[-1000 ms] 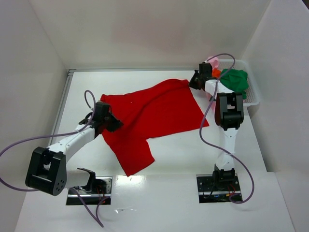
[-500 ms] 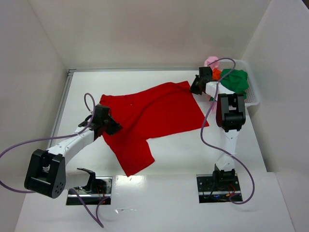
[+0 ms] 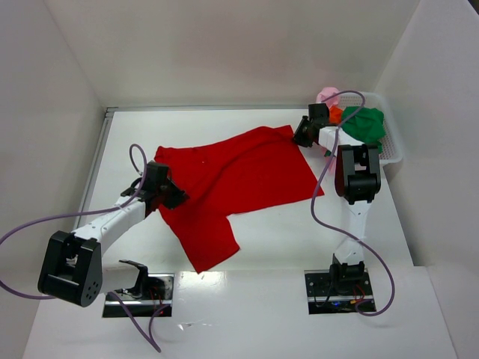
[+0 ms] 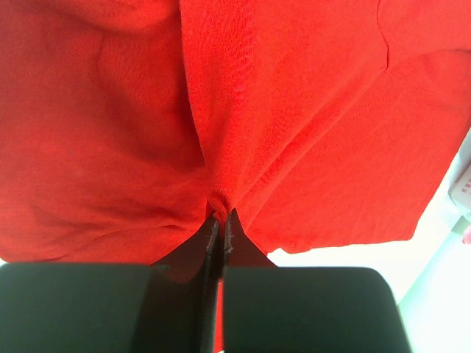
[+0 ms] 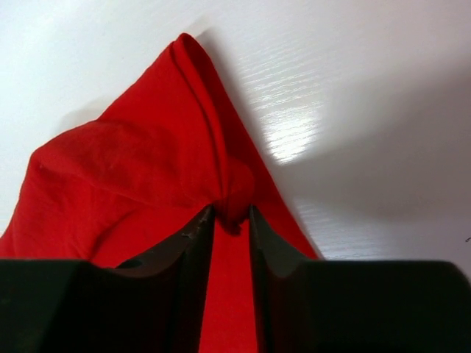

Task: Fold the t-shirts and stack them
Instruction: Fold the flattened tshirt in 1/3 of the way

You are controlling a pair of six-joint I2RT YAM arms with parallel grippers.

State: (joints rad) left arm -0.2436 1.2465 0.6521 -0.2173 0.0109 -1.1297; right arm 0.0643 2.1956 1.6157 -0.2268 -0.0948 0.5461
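Now, your left pincer point(image 4: 222, 217) had its two fingers pressed together on a small fold of the red shirt point(image 3: 239, 172), and the cloth puckered into a ridge right at the tips. Ahead of that pincer the shirt spread out mostly flat on the table point(image 3: 284, 239). In the overhead view a narrower part of it trailed past the pincer toward the arm bases. The pincer itself sat low at the shirt's left edge, touching the cloth.

Your right pincer point(image 5: 229, 213) stood with its fingers parted, and a bunched fold of the same red shirt sat in the gap between the tips. I could not tell whether the fingers pressed on it. Beyond those tips the fold ran on to a pointed corner lying on the bare white table. From above, this pincer was at the shirt's far right corner, so the shirt lay between your two pincers.

Just beside the right pincer, on the side away from the red shirt, was a white basket point(image 3: 395, 146). It held a crumpled green shirt point(image 3: 364, 123), with an orange shirt point(image 3: 335, 113) and a pink shirt point(image 3: 327, 95) on the side nearer the pincer, the pink one farthest from the arm bases
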